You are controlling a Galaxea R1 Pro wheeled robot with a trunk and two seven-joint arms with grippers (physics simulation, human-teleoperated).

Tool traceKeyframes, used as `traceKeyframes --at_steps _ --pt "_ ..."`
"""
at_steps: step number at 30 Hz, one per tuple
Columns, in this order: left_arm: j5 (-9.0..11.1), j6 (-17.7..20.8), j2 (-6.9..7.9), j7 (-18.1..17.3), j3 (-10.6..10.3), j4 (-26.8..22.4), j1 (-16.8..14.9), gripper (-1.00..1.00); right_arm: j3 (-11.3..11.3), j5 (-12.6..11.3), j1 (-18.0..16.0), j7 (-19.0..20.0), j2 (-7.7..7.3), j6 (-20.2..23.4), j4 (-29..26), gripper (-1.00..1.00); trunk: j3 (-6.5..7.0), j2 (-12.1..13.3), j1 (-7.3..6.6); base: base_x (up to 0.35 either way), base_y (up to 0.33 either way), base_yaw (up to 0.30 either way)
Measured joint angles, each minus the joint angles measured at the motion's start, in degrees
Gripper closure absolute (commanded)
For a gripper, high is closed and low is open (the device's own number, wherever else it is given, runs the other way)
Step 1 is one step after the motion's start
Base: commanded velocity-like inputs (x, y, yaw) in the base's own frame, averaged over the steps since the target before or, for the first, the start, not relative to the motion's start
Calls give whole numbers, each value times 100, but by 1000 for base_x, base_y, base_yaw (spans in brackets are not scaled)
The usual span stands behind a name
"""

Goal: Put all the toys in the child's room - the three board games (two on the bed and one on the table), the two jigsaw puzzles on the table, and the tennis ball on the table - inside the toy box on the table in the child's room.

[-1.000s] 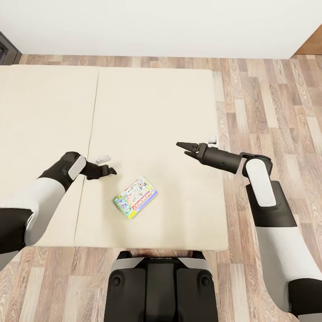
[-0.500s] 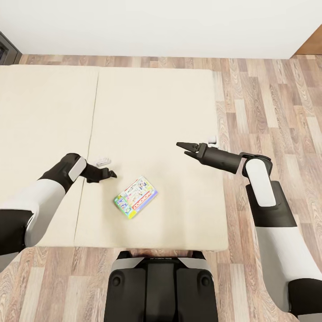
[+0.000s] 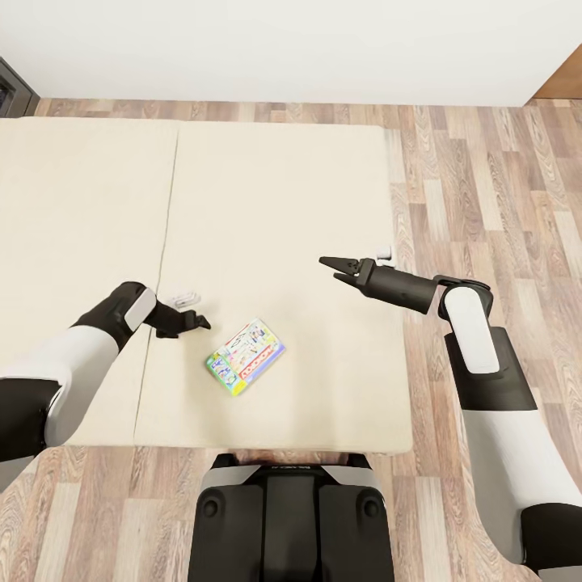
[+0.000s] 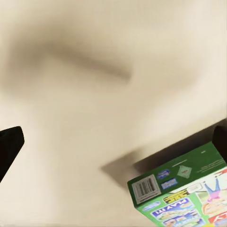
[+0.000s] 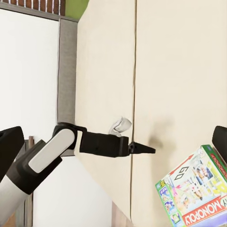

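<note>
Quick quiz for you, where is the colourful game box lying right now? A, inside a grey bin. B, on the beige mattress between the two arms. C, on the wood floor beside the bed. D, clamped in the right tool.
B: the game box lies flat on the beige mattress, apart from both the left tool and the right tool, which hover on either side of it.

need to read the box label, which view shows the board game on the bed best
The head view: the whole board game lies flat on the bed, lid up and unobstructed. The right wrist view cuts it off at the frame edge but shows MONOPOLY lettering. The left wrist view catches one corner with the green side and barcode.
</note>
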Motion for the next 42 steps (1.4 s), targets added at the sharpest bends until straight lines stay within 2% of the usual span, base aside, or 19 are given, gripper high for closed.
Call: traceKeyframes --at_steps 6,22,24,31,39,41,42 --pt "-8 9 -32 -3 9 114 0 -100 0 0 0 -21 5 0 3 -100 0 0 0 0 0 0" --pt "-42 -64 -326 8 14 809 48 -100 7 -9 7 -38 -9 0 2 -100 0 0 0 0 0 0" --pt "-122 -63 -341 15 -17 767 94 -100 8 -11 8 -38 -8 0 3 -100 1 -3 -2 0 0 0" --pt "-156 -77 -362 7 -45 801 76 -100 8 -12 9 -38 -5 0 9 -100 1 -3 -3 0 0 0" --pt "-450 -89 -402 -275 -199 856 39 -100 8 -13 9 -38 -11 0 10 -100 1 -4 -4 0 0 0" --pt "-412 -95 -393 -243 -188 849 42 -100 8 -10 9 -38 -7 0 15 -100 1 -3 -3 0 0 0" --pt "-436 -88 -361 -384 -199 846 45 -100 10 -8 9 -38 -6 0 16 -100 1 -4 -3 0 0 0"
